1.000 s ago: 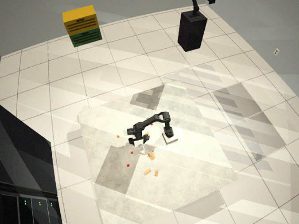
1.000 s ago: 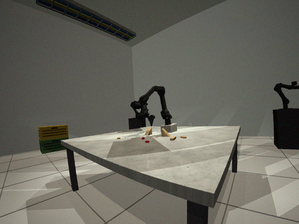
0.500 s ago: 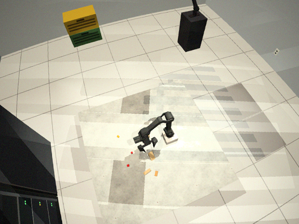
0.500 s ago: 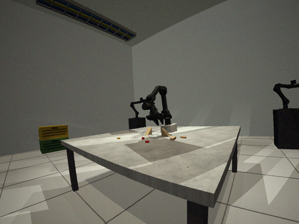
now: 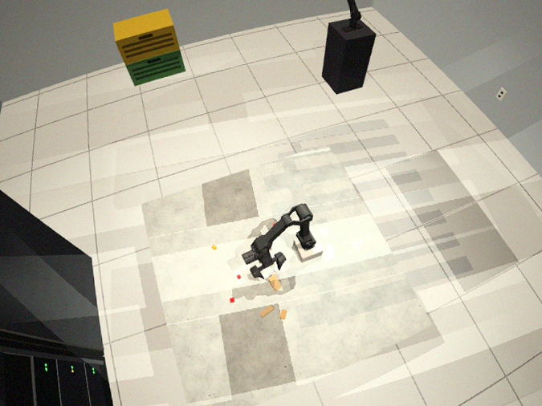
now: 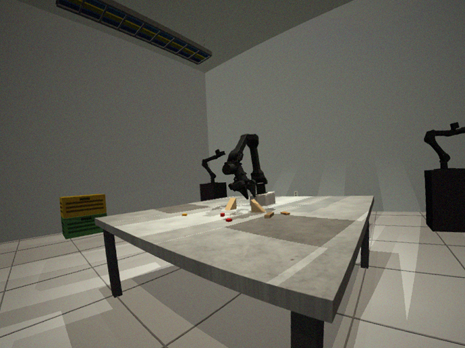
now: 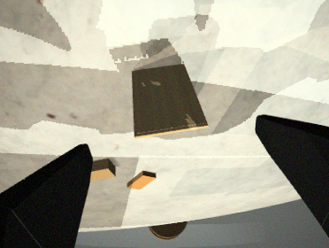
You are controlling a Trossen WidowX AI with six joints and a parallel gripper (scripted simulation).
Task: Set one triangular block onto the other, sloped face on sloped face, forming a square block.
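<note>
One wooden triangular block (image 5: 274, 282) (image 6: 257, 206) (image 7: 168, 99) stands on the table, its broad face dark in the wrist view. The other triangular block (image 6: 231, 203) stands apart from it, to its left in the exterior view; in the top view the arm mostly hides it. My gripper (image 5: 268, 271) (image 6: 250, 197) (image 7: 174, 137) is open and empty. It is above the table near the first block, which shows ahead between the spread fingers in the wrist view. No contact with either block is visible.
Two flat wooden pieces, one longer (image 5: 267, 311) (image 6: 268, 215) (image 7: 103, 170) and one shorter (image 5: 283, 314) (image 6: 285, 212) (image 7: 142, 180), lie beyond the first block. Red cubes (image 5: 238, 276) (image 5: 232, 299) and a yellow-orange piece (image 5: 214, 247) (image 6: 184, 214) lie on the left. Another red piece is beside the arm.
</note>
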